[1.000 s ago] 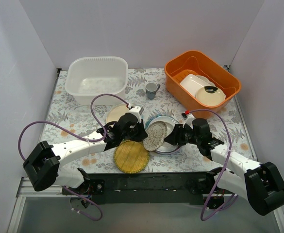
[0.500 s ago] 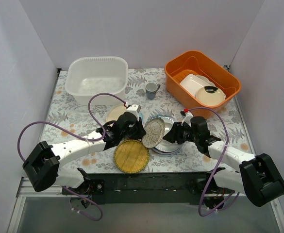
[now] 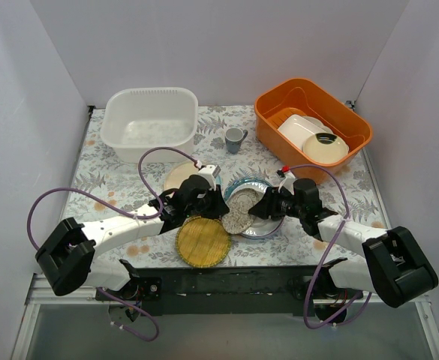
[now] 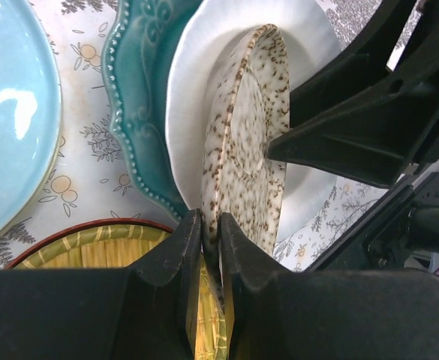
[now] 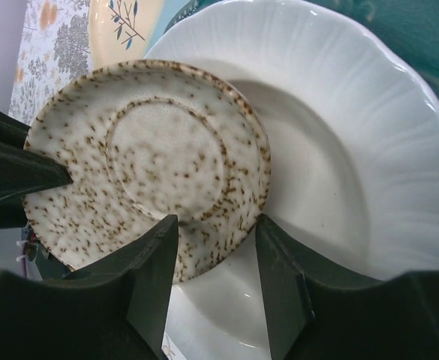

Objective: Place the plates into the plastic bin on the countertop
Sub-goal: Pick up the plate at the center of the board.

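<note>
Left pincer [image 4: 210, 229] clenched on speckled plate [image 4: 245, 142] rim; right pincer [image 5: 216, 251] slid in closer, open, straddling far edge. You're near release by left pincer.

White arm links [image 3: 118, 227], black joints [image 3: 65, 255], black jaws, purple cables [image 3: 165, 148].

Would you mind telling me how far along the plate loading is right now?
Done: nothing; the plastic bin is empty. In hand: the left gripper pinches the rim of a speckled plate, tilted up over the white plate, with the right gripper open at its opposite edge. Left: every plate.
</note>
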